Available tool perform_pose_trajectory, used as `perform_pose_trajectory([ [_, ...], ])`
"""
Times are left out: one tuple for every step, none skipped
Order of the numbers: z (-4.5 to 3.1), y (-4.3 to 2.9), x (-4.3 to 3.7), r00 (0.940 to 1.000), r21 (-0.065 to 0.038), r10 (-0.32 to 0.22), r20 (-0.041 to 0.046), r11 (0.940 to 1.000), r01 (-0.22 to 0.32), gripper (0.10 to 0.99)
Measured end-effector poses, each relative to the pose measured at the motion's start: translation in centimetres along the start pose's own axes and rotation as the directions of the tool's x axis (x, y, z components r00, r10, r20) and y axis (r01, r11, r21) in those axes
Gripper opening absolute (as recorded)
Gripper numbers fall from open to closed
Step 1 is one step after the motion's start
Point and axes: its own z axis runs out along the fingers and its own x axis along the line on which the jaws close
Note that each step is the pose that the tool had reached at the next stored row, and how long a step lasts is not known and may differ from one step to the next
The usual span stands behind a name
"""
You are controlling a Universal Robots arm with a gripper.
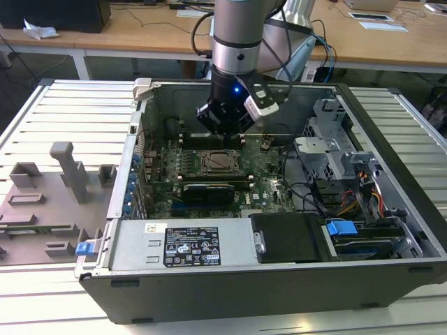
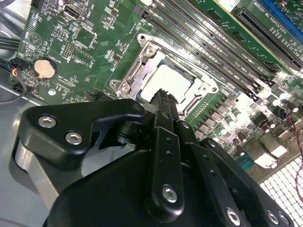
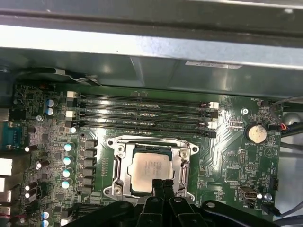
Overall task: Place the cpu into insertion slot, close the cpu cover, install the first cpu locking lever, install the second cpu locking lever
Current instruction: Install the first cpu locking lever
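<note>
An open computer case (image 1: 293, 279) lies on a slatted bench (image 1: 63, 112), its green motherboard (image 1: 265, 167) flat inside. Near the board's middle, the insertion slot (image 3: 154, 144) holds the cpu (image 3: 150, 166), its silver top showing through the window of the cpu cover (image 3: 124, 166), which lies flat around it (four long memory slots (image 3: 142, 113) run along one side). The arm's black hand (image 3: 162, 183) hangs just above the cpu's edge, fingers pressed together, grasping nothing. A power supply (image 1: 181, 246) fills the case's near corner.
</note>
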Motion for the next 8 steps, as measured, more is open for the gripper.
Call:
perform_pose_trajectory([
  [-0.07,0.00,0.00,1.0000,0.000,0.000,0.0000,1.0000,0.000,0.106],
  [-0.15,0.00,0.00,1.0000,0.000,0.000,0.0000,1.0000,0.000,0.106],
  [-0.23,0.00,0.00,1.0000,0.000,0.000,0.0000,1.0000,0.000,0.106],
  [-0.35,0.00,0.00,1.0000,0.000,0.000,0.0000,1.0000,0.000,0.106],
  [-0.45,0.00,0.00,1.0000,0.000,0.000,0.0000,1.0000,0.000,0.106],
  [-0.58,0.00,0.00,1.0000,0.000,0.000,0.0000,1.0000,0.000,0.106],
  [-0.90,-0.01,0.00,1.0000,0.000,0.000,0.0000,1.0000,0.000,0.106],
  [-1.10,-0.01,0.00,1.0000,0.000,0.000,-0.0001,1.0000,0.000,0.106],
])
